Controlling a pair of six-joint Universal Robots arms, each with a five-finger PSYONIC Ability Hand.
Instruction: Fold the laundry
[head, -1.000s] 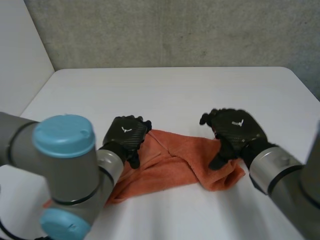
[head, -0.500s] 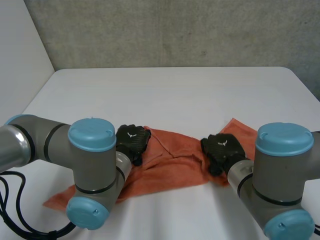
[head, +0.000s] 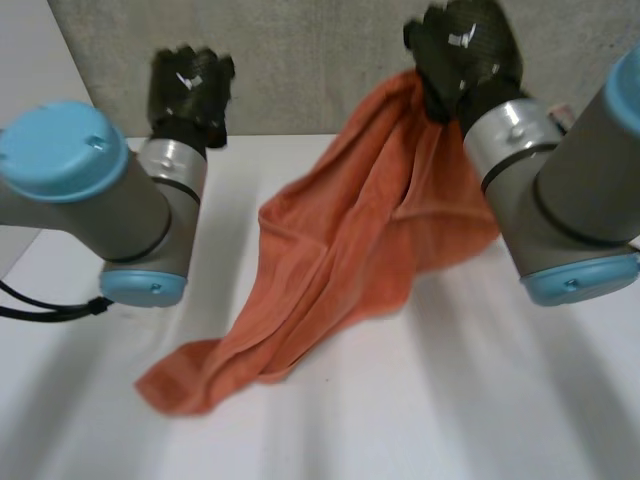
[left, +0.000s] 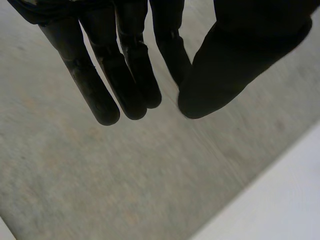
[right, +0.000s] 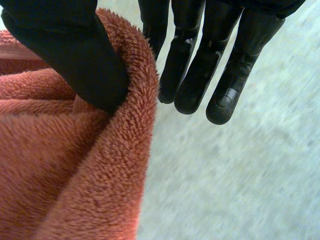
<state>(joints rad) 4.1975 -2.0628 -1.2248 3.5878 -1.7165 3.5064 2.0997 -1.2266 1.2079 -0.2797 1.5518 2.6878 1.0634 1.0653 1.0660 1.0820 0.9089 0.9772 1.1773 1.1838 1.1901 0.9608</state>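
In the head view, the robot's left hand (head: 190, 88) was held high above the white table (head: 420, 400), in front of a grey wall (head: 300, 60), and carried nothing. The right hand (head: 465, 48) was just as high on the other side and gripped the top of an orange towel (head: 340, 250). The towel hung from that hand in long folds, slanting down toward the left arm's side, and its lower end lay bunched on the table. In the left wrist view, the left hand's fingers (left: 127, 75) were straight and close together, the thumb (left: 235, 55) just beside them, with nothing between them. In the right wrist view, the right hand's thumb (right: 75, 55) pressed into a thick fold of the fuzzy towel, pinching it against the nearest of the straight fingers (right: 197, 65), while the rest of the towel bulged below the thumb.
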